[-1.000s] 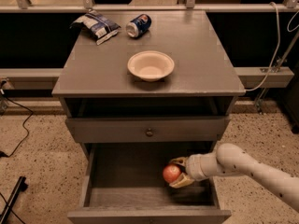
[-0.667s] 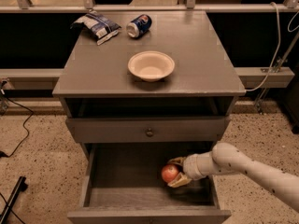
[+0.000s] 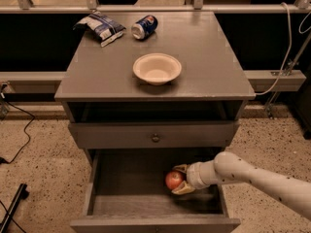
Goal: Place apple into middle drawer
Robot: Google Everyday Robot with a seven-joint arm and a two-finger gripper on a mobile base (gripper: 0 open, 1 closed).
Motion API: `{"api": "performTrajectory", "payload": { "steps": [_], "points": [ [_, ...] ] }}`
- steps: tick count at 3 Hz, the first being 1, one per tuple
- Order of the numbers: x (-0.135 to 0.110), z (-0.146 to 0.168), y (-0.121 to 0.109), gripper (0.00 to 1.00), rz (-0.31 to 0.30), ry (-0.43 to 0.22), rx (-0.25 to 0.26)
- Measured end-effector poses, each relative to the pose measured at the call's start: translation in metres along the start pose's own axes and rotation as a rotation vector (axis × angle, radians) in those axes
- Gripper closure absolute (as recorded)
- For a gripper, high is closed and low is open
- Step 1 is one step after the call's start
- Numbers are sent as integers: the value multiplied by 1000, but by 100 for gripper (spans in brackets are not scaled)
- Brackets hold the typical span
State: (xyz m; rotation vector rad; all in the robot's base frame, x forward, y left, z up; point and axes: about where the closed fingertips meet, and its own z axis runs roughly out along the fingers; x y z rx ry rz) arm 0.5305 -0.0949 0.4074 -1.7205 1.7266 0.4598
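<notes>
The apple [image 3: 173, 179], red-orange and round, is inside the open middle drawer [image 3: 127, 181], right of the middle and just above the bare floor. My gripper [image 3: 177, 180] reaches into the drawer from the right and is open around the apple, with one tan finger [image 3: 181, 168] behind it and one in front. The white arm [image 3: 252, 175] crosses over the drawer's right wall.
Above the open drawer is a closed drawer front with a small round knob [image 3: 155, 138]. On the cabinet top [image 3: 209, 57] stand a white bowl [image 3: 157, 68], a blue soda can [image 3: 144, 26] and a chip bag [image 3: 100, 26]. Cables lie on the floor at left.
The gripper has moved slightly to the left inside the drawer with the apple in it. Nothing else has moved.
</notes>
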Motion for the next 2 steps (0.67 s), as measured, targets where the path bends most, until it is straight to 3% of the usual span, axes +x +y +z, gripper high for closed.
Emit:
{"api": "performTrajectory", "payload": {
  "steps": [1, 2],
  "points": [
    [-1, 3, 1, 0, -3, 5, 8],
    [-1, 3, 1, 0, -3, 5, 8]
  ]
}}
